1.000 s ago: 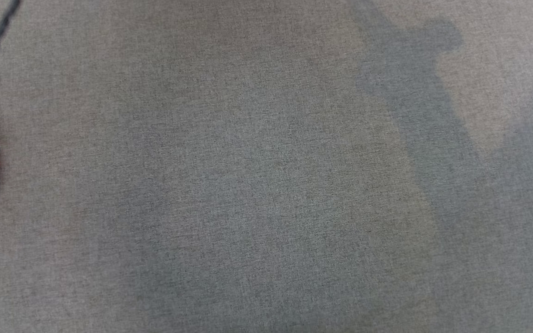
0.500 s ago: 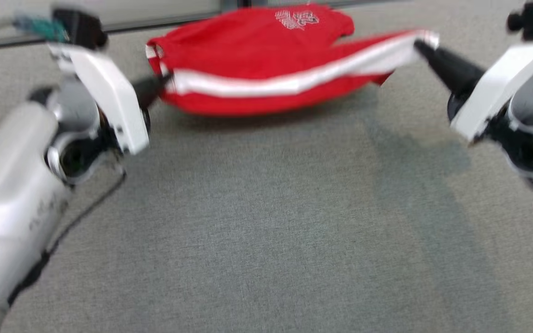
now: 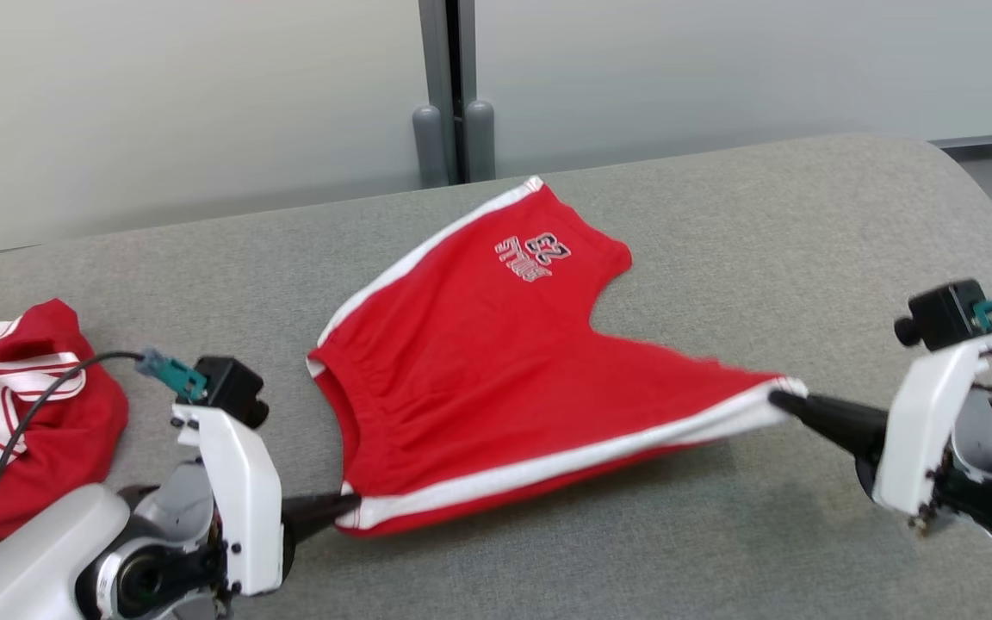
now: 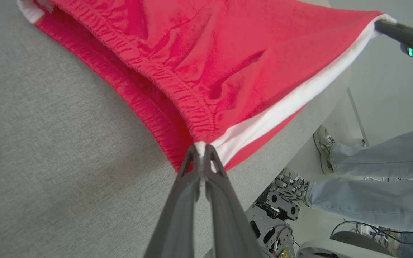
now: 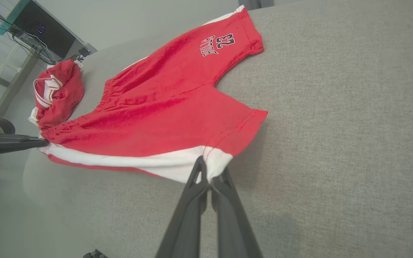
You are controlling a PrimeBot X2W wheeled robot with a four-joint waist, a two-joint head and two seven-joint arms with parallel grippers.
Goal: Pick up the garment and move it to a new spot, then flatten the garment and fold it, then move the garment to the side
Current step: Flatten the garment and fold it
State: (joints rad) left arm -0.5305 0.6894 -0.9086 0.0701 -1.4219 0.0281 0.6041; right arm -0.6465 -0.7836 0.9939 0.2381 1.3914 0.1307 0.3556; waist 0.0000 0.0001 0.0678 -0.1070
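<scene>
The garment (image 3: 479,362) is a pair of red shorts with white side stripes and a printed logo, spread over the grey table (image 3: 720,232). My left gripper (image 3: 348,505) is shut on its near waistband corner, seen close up in the left wrist view, where the left gripper (image 4: 201,147) pinches the garment (image 4: 199,64). My right gripper (image 3: 778,398) is shut on the near leg's hem at the white stripe. In the right wrist view the right gripper (image 5: 206,171) pinches the garment (image 5: 163,114). The near edge is stretched between both grippers and slightly lifted; the far leg lies on the table.
A second red and white garment (image 3: 22,413) lies crumpled at the table's left end. A grey wall and a post (image 3: 451,95) stand behind the table. A person's legs in jeans and sneakers (image 4: 368,168) stand beside the table's near side.
The head camera has tilted up from the bare tabletop. Half a second ago the garment hung stretched between both shut grippers; now it lies lower, spread on the table.
</scene>
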